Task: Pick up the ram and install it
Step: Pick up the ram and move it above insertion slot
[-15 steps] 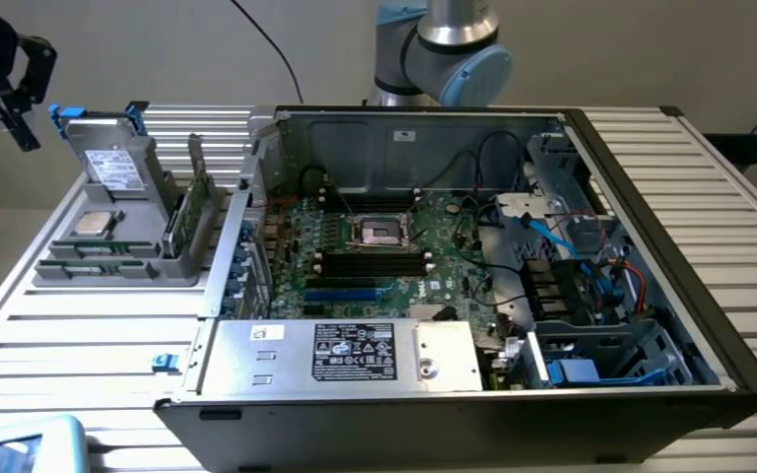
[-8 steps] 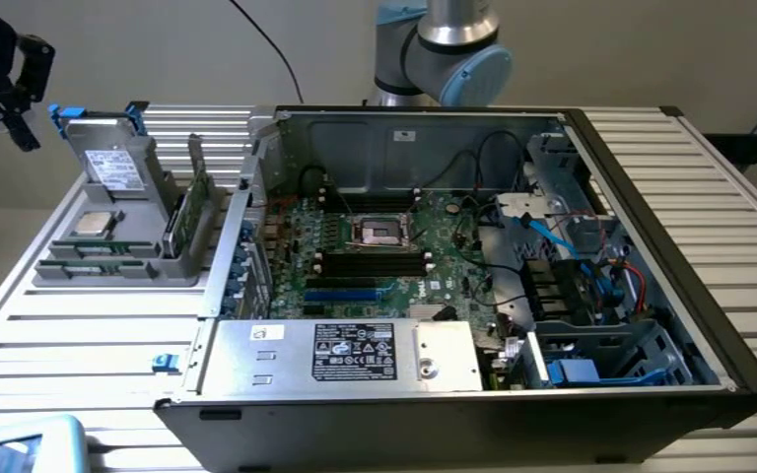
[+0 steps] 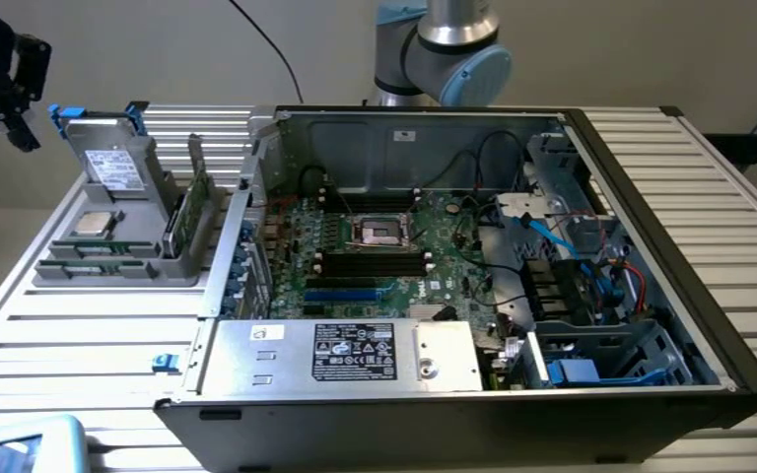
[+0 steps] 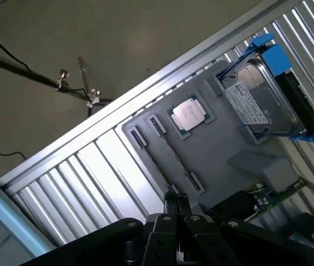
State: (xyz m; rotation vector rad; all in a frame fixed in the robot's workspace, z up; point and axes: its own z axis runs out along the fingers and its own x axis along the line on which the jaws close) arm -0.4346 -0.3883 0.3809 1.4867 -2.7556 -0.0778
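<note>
Ram [image 3: 189,212] stands on its long edge in a slot of the grey holder [image 3: 115,268], on the side of the holder nearest the outside camera. I'd guess it is upright so its top edge can be pinched from above. The tool [image 4: 176,204] hangs above the holder, off the side away from the case, with its fingers pressed together on nothing, so the stick is untouched. Sharing the holder are a silver drive [image 3: 118,166], propped upright, and a square processor [image 3: 95,222] lying flat, while the black memory slots [image 3: 372,261] inside the case look bare.
</note>
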